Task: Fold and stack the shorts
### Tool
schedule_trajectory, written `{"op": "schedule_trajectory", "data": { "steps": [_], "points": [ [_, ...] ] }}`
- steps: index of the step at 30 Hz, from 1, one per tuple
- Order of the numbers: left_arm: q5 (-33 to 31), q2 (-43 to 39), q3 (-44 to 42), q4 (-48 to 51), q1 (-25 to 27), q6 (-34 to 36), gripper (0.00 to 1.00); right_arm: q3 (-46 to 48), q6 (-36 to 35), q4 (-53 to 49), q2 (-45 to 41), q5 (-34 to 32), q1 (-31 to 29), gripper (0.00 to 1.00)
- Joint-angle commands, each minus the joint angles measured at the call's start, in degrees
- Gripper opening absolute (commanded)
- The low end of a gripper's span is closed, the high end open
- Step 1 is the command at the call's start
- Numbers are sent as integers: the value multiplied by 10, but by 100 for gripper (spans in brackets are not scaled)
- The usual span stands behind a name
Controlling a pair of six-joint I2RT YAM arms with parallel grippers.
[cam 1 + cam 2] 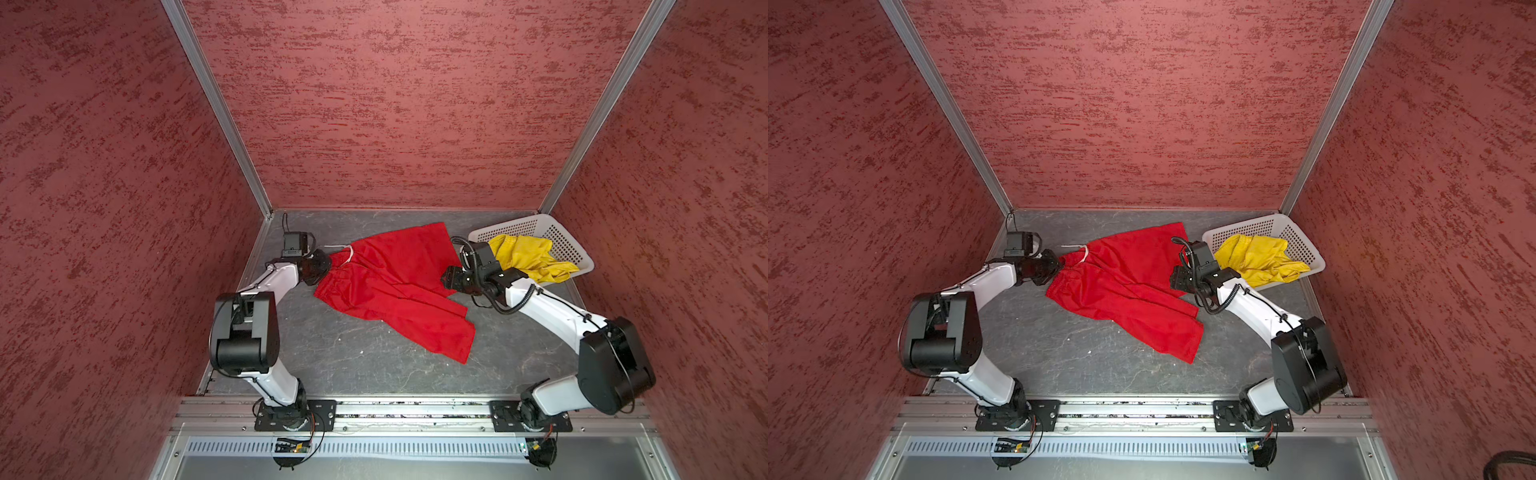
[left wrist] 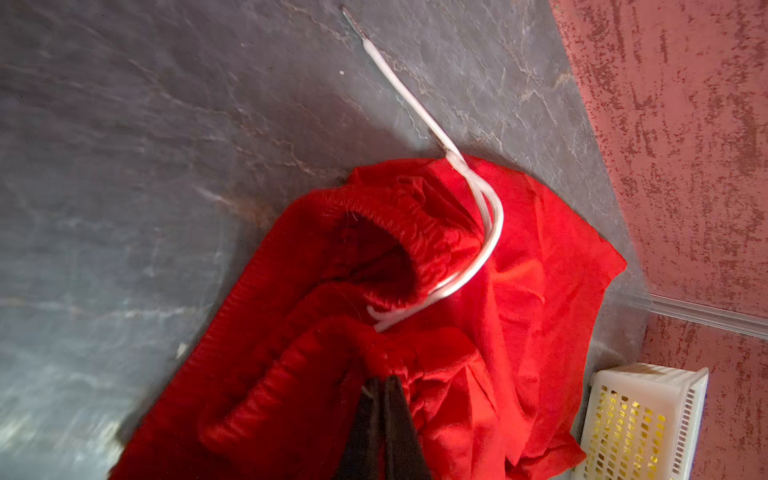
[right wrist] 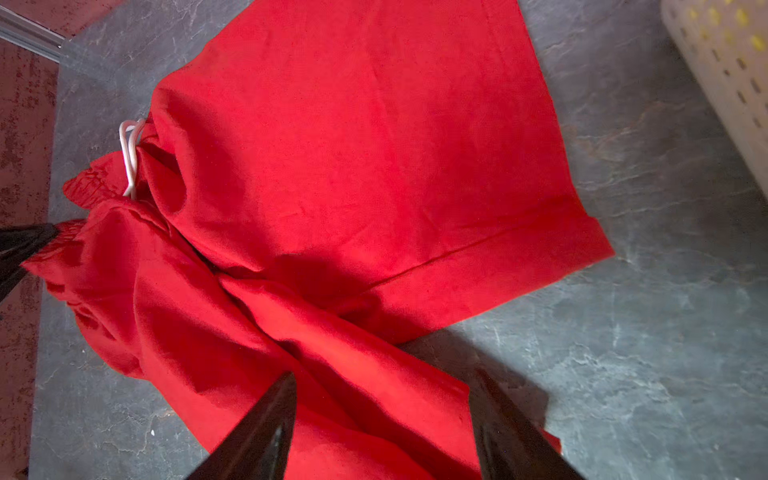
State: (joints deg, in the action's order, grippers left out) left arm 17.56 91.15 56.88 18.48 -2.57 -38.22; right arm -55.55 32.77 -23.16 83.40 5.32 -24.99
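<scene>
Left gripper (image 2: 381, 380), fingers pressed together, pinches the waistband of the red shorts (image 1: 395, 286) toward the table's far left edge, probably to pull them flat. Right gripper (image 3: 384, 374) hangs spread over a leg. Yellow shorts (image 1: 523, 255) lie in the basket (image 1: 561, 237), far right corner.

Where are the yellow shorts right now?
In both top views the yellow shorts sit in the white basket at the far right corner.

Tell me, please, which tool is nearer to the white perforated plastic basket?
Right. The right tool hangs open over the thin red fabric shorts, close to the basket; the left tool grips their waistband, across the shorts.
</scene>
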Motion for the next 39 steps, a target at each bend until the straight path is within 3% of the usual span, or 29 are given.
{"op": "schedule_trajectory", "data": {
  "steps": [1, 12, 19, 22, 25, 28, 31, 33, 34, 36, 39],
  "points": [
    [-20, -81, -29, 48, 13, 14, 0, 17, 20, -25, -28, -21, -2, 67],
    [-96, -337, -245, 178, 63, -3, 0, 94, 69, -52, -95, -22, -8, 67],
    [-148, -375, -337, 240, 60, -57, 0, 153, 100, -73, -124, -57, -8, 78],
    [-169, -374, -333, 265, 62, -78, 0, 171, 106, -101, -140, -101, -4, 84],
    [-194, -371, -324, 287, 61, -96, 0, 204, 111, -98, -166, -94, 18, 86],
    [-222, -371, -302, 320, 61, -109, 0, 230, 114, -88, -186, -80, 30, 81],
    [-254, -394, -264, 351, 58, -113, 1, 247, 112, -87, -218, -77, 32, 58],
    [-230, -407, -243, 337, 55, -107, 54, 252, 113, -91, -240, -83, 31, 50],
    [-217, -411, -232, 323, 55, -107, 67, 248, 111, -96, -246, -89, 31, 50],
    [-204, -416, -205, 296, 57, -117, 76, 234, 101, -100, -244, -101, 32, 56],
    [-224, -408, -159, 259, 62, -125, 74, 195, 79, -89, -209, -109, 31, 63]
  ]
}}
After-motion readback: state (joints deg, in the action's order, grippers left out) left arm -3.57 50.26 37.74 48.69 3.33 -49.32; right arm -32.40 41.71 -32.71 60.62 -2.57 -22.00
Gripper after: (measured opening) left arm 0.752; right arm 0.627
